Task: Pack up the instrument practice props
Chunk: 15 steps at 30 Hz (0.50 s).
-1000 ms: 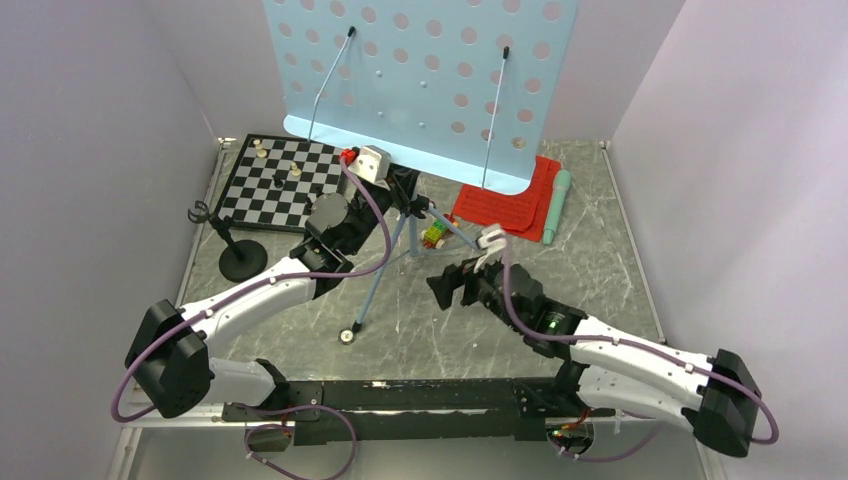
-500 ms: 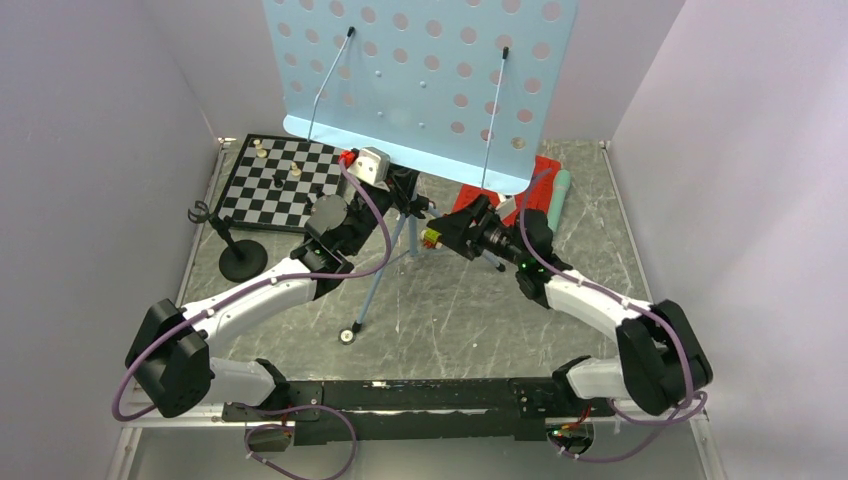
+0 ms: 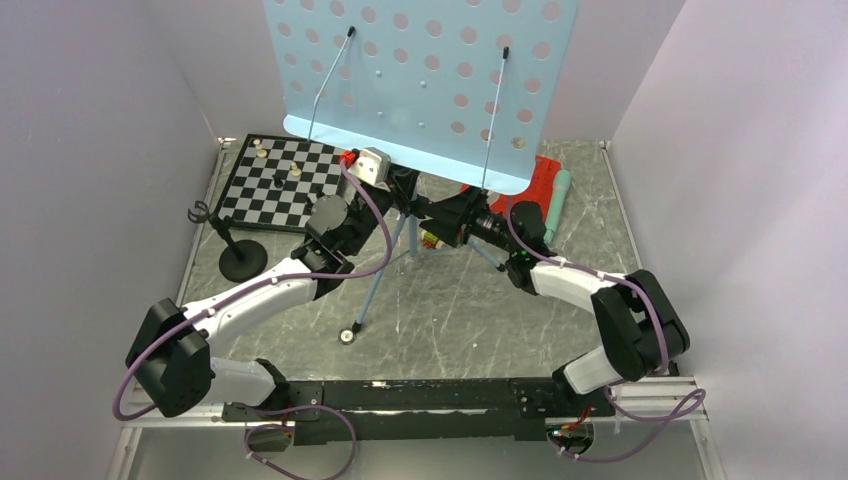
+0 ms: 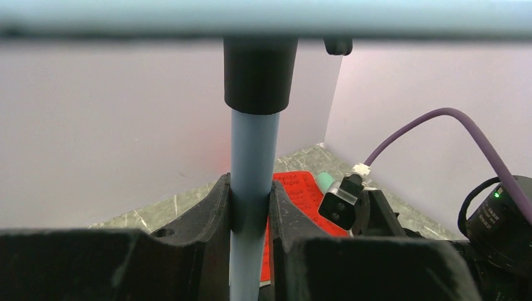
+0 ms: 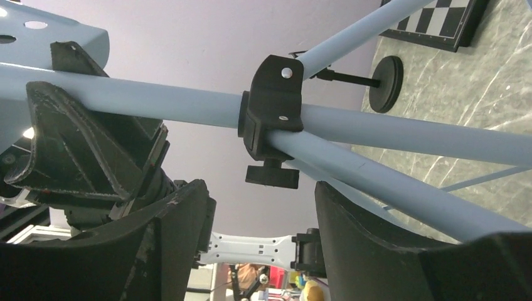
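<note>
The light blue perforated music stand (image 3: 420,90) stands upright on its tripod at the table's middle back. My left gripper (image 3: 401,188) is shut on its pole (image 4: 252,157), just under the black collar, jaws (image 4: 251,210) on both sides. My right gripper (image 3: 438,218) is open and empty, just below the black tripod hub (image 5: 271,106) and its knob (image 5: 271,176), fingers apart (image 5: 263,213). The red sheet-music pages (image 3: 540,182) lie behind the stand at the right, with the mint-green microphone (image 3: 556,205) beside them. The black mic stand (image 3: 240,260) stands at the left.
A black-and-white chessboard (image 3: 275,185) with pieces lies at the back left. A small multicoloured block toy (image 3: 432,240) sits under my right gripper by the tripod legs. One tripod leg (image 3: 375,285) reaches toward the near edge. Walls enclose the table on three sides.
My right arm has swung from the table's middle toward the back and up to the tripod hub, gripper still open. My left gripper has stayed shut on the pole.
</note>
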Tool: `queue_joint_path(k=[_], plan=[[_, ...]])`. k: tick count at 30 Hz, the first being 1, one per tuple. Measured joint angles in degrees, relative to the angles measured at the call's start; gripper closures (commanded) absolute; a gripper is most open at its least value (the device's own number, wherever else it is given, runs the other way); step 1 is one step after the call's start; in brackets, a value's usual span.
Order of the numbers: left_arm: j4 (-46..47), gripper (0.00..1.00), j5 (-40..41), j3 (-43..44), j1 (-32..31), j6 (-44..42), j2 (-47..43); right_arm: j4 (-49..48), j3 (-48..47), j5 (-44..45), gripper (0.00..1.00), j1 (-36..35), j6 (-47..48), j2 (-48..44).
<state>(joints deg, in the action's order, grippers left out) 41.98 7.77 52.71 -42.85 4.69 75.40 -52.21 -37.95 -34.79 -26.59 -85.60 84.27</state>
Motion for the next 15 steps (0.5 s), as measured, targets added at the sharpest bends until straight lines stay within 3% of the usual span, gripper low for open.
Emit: queue_joint_path(k=[8, 15], plan=[[0.4, 1.00, -0.1, -0.1, 0.0, -0.1, 0.2, -1.9, -1.6, -0.2, 0.41, -0.5, -3.1, 2.1], [1.5, 1.00, 0.0, -0.6, 0.0, -0.4, 0.2, -4.7, -2.5, -0.1, 0.62, -0.8, -6.8, 5.6]])
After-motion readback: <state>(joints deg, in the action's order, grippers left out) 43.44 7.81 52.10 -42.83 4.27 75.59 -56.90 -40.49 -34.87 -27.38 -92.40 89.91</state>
